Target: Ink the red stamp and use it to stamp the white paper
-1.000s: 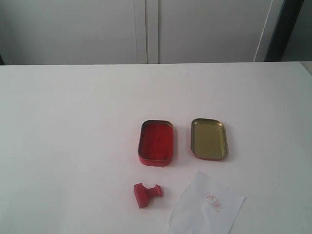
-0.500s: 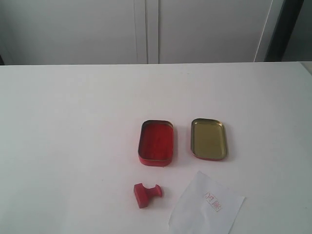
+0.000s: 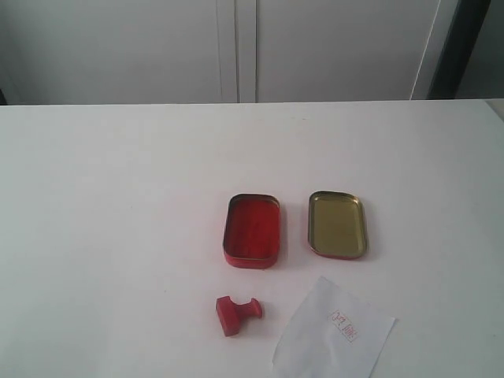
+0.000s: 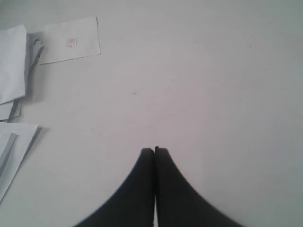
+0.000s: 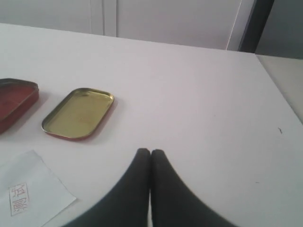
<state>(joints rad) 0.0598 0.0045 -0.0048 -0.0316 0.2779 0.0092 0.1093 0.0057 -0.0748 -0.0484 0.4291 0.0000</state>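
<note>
The red stamp (image 3: 236,313) lies on its side on the white table, in front of the shallow red tin (image 3: 252,230). To its right lies the white paper (image 3: 331,339) with a small red imprint; the right wrist view shows a corner of the paper (image 5: 28,194) too. Neither arm appears in the exterior view. My left gripper (image 4: 155,150) is shut and empty over bare table. My right gripper (image 5: 150,151) is shut and empty, off to the side of the gold tin (image 5: 78,113).
The gold tin (image 3: 338,224) sits beside the red tin (image 5: 14,101). In the left wrist view, another stamped slip (image 4: 70,40) and several loose white sheets (image 4: 12,66) lie on the table. The table's far edge meets a white cabinet front (image 3: 236,47).
</note>
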